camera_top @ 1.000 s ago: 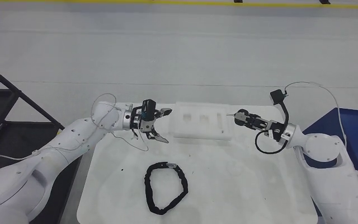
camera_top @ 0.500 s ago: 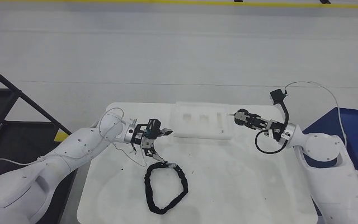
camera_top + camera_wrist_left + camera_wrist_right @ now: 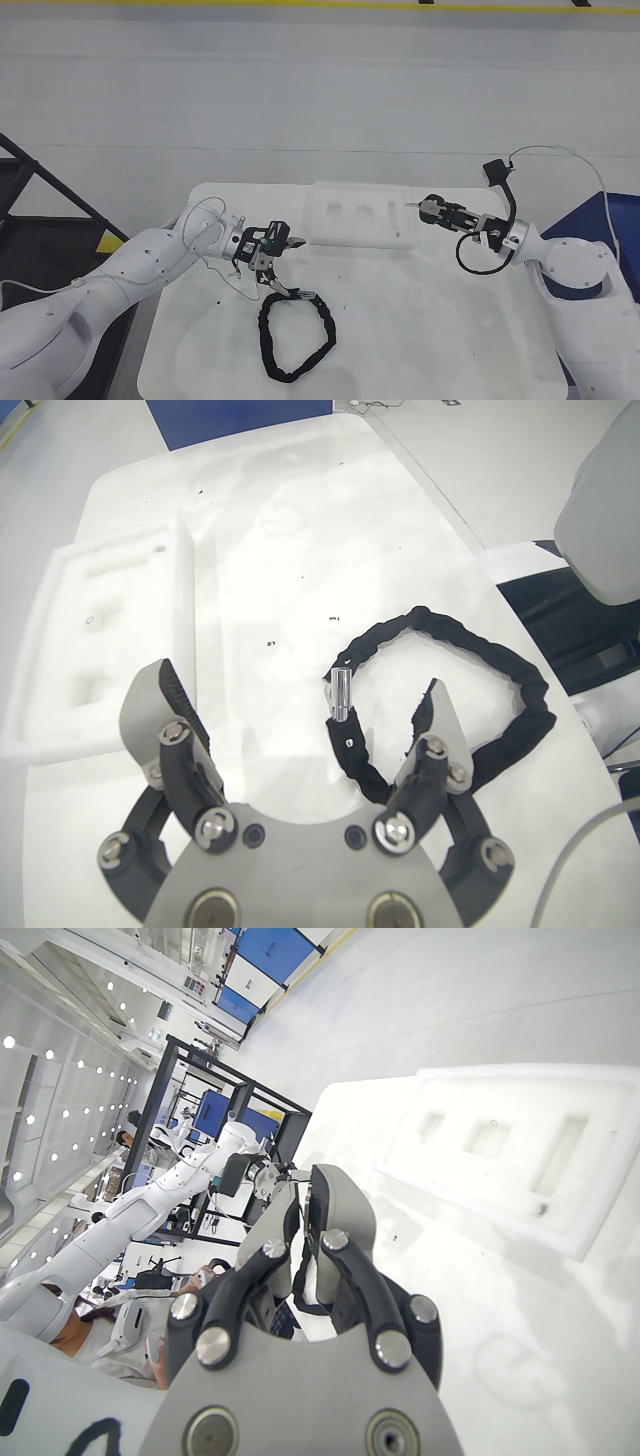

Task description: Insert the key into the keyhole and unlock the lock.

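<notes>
A black fabric-sleeved chain lock (image 3: pixel 264 335) lies in a loop on the white table, its silver lock cylinder (image 3: pixel 306 296) at the end nearest the arms. My left gripper (image 3: pixel 287 265) hovers open just over that end. In the left wrist view the cylinder (image 3: pixel 340 695) lies between the spread fingers of the left gripper (image 3: pixel 305 700), nearer one finger (image 3: pixel 432 710), and the chain (image 3: pixel 525 690) curls away beyond. My right gripper (image 3: pixel 422 207) hangs at the foam tray's right end, shut on the key, whose small metal tip (image 3: pixel 408 205) pokes out. Seen from the right wrist, the right gripper (image 3: pixel 302 1183) has its pads pressed together.
A white foam tray (image 3: pixel 360 215) with rectangular pockets sits at the table's back edge, between the arms; it also appears as the foam tray (image 3: pixel 100 625) and the foam tray (image 3: pixel 500 1143). The table (image 3: pixel 450 330) is bare in front of it. A black frame (image 3: pixel 40 190) stands off the left side.
My left gripper has swung away from the foam tray and down toward the chain lock's cylinder end, staying open. The right arm and the key have not moved.
</notes>
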Controlling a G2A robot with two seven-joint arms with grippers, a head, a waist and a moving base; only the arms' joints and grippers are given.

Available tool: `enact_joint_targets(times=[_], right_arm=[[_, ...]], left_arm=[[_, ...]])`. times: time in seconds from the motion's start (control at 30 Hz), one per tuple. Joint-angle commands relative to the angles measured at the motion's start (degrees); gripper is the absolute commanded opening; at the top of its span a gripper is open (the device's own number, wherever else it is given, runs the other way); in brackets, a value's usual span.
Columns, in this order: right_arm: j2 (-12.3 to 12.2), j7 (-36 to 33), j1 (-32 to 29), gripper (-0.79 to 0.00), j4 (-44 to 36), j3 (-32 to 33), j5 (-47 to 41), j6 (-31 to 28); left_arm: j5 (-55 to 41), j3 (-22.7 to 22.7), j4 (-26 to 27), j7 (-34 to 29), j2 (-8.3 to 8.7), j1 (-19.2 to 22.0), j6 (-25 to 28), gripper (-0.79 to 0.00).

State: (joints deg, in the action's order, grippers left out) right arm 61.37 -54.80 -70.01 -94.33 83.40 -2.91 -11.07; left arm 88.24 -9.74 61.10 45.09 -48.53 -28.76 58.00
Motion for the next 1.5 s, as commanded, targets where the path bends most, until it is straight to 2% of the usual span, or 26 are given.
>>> enact_joint_targets(times=[0.0,0.3,0.43,0.53,1.0,1.3,1.37,1.47], right_arm=[[0.0,0.0,0.0,-0.785,0.0,0.0,0.0,0.0],[0.0,0.0,0.0,-0.785,0.0,0.0,0.0,0.0],[0.0,0.0,0.0,-0.785,0.0,0.0,0.0,0.0],[0.0,0.0,0.0,-0.785,0.0,0.0,0.0,0.0],[0.0,0.0,0.0,-0.785,0.0,0.0,0.0,0.0],[0.0,0.0,0.0,-0.785,0.0,0.0,0.0,0.0],[0.0,0.0,0.0,-0.785,0.0,0.0,0.0,0.0],[0.0,0.0,0.0,-0.785,0.0,0.0,0.0,0.0]], left_arm=[[0.0,0.0,0.0,0.0,0.0,0.0,0.0,0.0],[0.0,0.0,0.0,0.0,0.0,0.0,0.0,0.0],[-2.0,-0.7,-0.5,-1.3,-0.08,-1.7,-0.2,0.0],[-1.8,-0.9,-1.6,0.3,-0.37,-2.7,-0.1,0.0],[8.4,0.0,-8.4,11.1,-3.13,-8.3,-9.9,0.0],[11.7,0.0,-12.0,14.0,-5.21,-9.1,-12.8,0.0],[12.2,0.0,-12.5,14.0,-5.76,-9.0,-12.9,-0.089],[12.8,0.0,-13.3,14.0,-6.56,-8.9,-12.8,-0.179]])
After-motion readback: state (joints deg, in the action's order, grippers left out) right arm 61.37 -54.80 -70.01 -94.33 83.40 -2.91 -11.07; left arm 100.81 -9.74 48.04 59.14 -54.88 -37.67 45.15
